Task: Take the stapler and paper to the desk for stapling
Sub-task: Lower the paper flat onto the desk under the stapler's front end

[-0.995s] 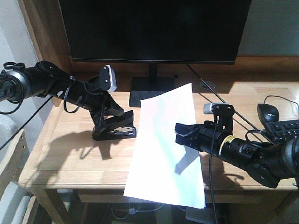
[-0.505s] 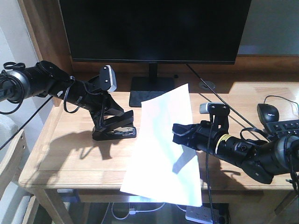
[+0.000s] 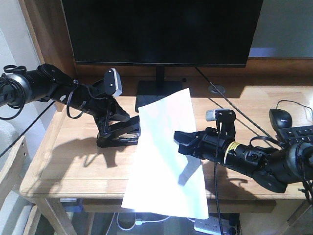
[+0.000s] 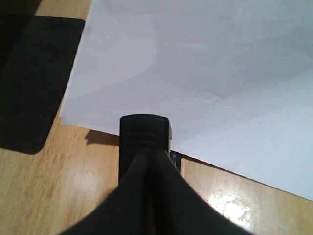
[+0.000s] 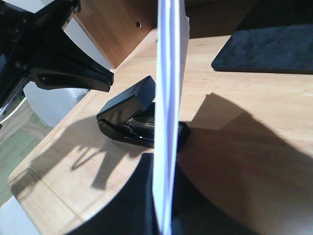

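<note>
The black stapler (image 3: 119, 135) stands on the light wooden desk (image 3: 73, 166), left of centre. My left gripper (image 3: 117, 121) is shut, its tips just over the stapler's top arm (image 4: 144, 132); I cannot tell if they touch. My right gripper (image 3: 182, 143) is shut on the white paper (image 3: 166, 156), holding the sheets up at a slant. In the right wrist view the paper (image 5: 168, 98) shows edge-on between my fingers, in front of the stapler (image 5: 128, 105). In the left wrist view the paper (image 4: 205, 68) has its near edge at the stapler's mouth.
A large black monitor (image 3: 161, 29) on a flat black base (image 3: 156, 90) stands at the back. A black mouse (image 3: 280, 117) and a keyboard (image 3: 301, 133) lie at the right edge, with cables beside them. The paper's lower end overhangs the desk's front edge.
My right gripper has carried the paper to the left, so its edge now covers the stapler's front end. The left arm and stapler have not moved.
</note>
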